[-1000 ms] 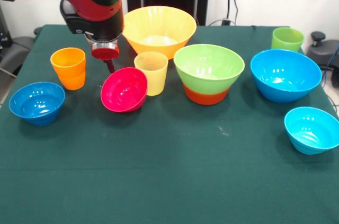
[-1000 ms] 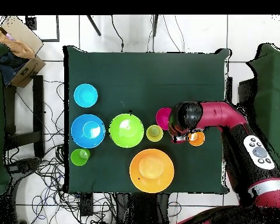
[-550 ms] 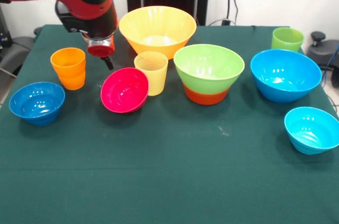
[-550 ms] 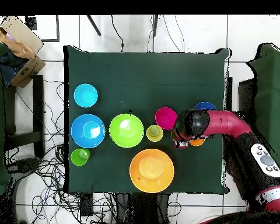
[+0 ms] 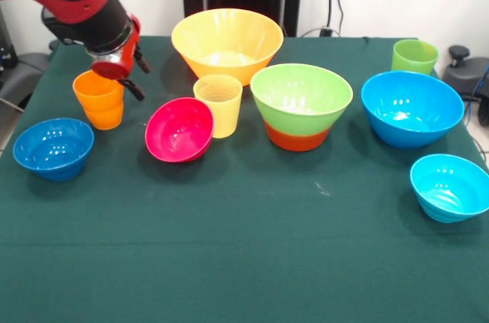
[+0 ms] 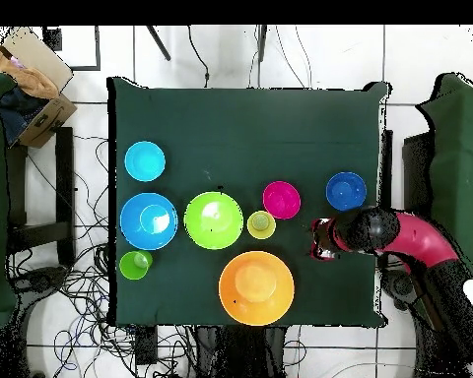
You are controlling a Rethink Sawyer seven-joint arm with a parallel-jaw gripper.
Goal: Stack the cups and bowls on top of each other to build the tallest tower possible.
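A: Where is the claw [image 5: 131, 71] right now?

B: Just above and beside the orange cup [image 5: 98, 98], tilted, at one end of the desk [image 5: 244, 247]. Two dark fingertips [image 5: 136, 95] show, standing apart with nothing between them.

A: And the tower?

B: Barely begun. The light green bowl [image 5: 301, 95] sits nested in the orange-red bowl [image 5: 296, 139] mid-desk. The pale yellow cup [image 5: 218, 104] stands on the desk just beside them, not on the pile, with the magenta bowl [image 5: 179, 130] tipped on its side against it.

A: The rest?

B: Spread out. The big yellow-orange bowl [image 5: 227, 43] is behind the yellow cup, the small dark blue bowl [image 5: 53, 147] near the orange cup, and the big blue bowl [image 5: 411, 108], the small cyan bowl [image 5: 449, 186] and the light green cup [image 5: 414, 56] at the other end.

A: So which step?

B: I judge it is lining up on the magenta bowl. Next it needs to centre over the rim, come down, close on the wall and carry it to the pile.
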